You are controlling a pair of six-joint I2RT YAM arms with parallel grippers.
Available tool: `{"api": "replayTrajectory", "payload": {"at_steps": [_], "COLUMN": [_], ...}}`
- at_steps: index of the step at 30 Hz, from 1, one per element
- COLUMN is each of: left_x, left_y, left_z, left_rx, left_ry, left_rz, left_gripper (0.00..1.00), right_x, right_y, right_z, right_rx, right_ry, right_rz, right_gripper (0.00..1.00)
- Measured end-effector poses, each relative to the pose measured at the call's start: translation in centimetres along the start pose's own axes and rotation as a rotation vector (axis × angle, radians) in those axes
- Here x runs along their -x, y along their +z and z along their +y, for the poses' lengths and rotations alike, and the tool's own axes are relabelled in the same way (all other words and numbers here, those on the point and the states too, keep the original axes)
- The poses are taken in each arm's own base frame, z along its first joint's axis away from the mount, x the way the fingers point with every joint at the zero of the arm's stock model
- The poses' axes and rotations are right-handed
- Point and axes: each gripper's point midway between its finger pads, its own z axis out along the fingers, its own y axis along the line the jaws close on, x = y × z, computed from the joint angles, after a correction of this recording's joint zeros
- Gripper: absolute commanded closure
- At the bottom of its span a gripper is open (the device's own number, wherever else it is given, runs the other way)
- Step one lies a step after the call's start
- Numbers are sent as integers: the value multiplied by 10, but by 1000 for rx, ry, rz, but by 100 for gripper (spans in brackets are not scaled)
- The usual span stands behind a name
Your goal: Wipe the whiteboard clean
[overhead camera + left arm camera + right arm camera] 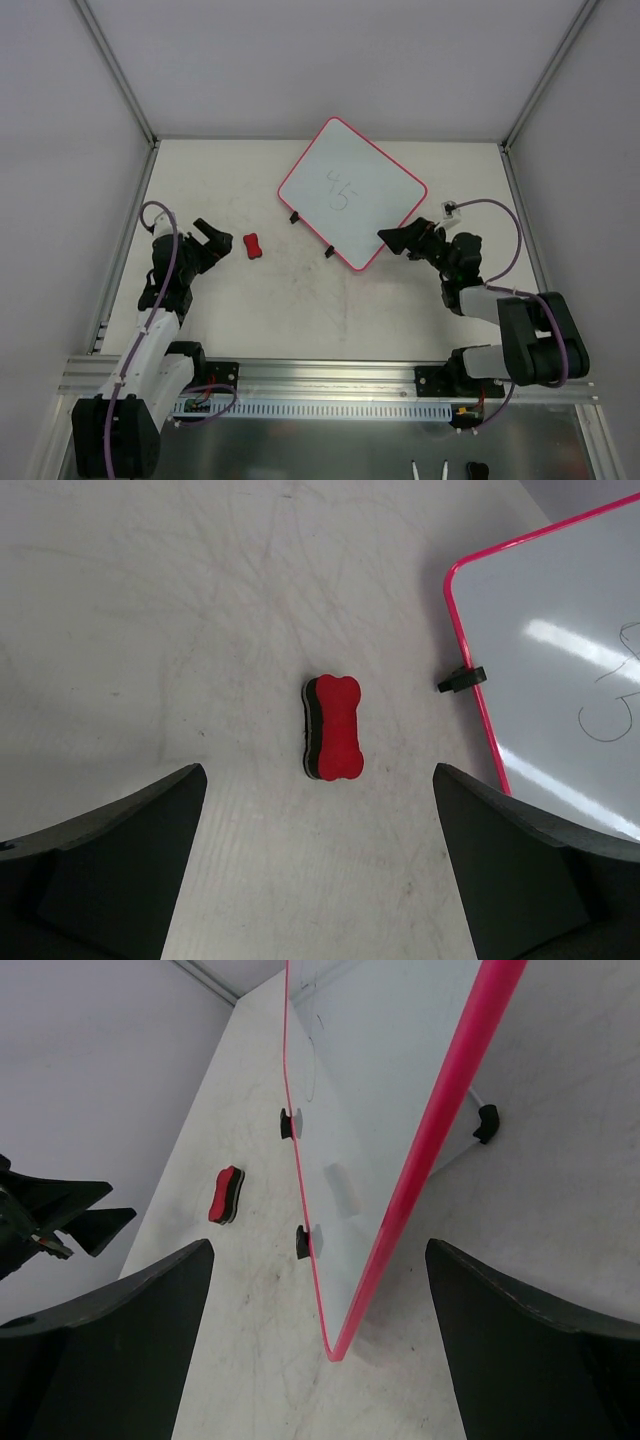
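Observation:
The whiteboard lies tilted at the table's back middle, red-rimmed, with "45" written on it and two black clips on its near-left edge. The small red eraser block lies on the table to its left. My left gripper is open and empty just left of the eraser; in the left wrist view the eraser lies just ahead of the jaws, with the whiteboard at right. My right gripper is open at the board's near-right edge; in the right wrist view the board's corner sits between the jaws.
White walls with metal corner posts enclose the table on three sides. A metal rail runs along the near edge by the arm bases. A black foot on a wire shows under the board's far side. The eraser and my left gripper also show in the right wrist view.

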Motion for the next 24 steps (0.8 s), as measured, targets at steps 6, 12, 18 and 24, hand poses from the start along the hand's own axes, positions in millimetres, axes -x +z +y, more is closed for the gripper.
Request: {"api": "replayTrajectory", "payload": {"at_steps": [6, 12, 18, 24], "left_x": [-7, -20, -33, -39], "left_y": [16, 36, 53, 64], "left_z": [-3, -16, -30, -23], "left_rx": [56, 94, 128, 195], "left_ry": [5, 37, 95, 154], "left_rz": [99, 226, 323, 384], "left_gripper": [1, 1, 1, 1], "right_x": [6, 6, -2, -8], "right_y": [12, 16, 19, 21], "right_z": [4, 3, -7, -15], "right_rx": [55, 72, 57, 38], "right_ry": [8, -1, 22, 37], "right_rz": [-19, -27, -9, 4], "right_gripper": [22, 42, 64, 89]}}
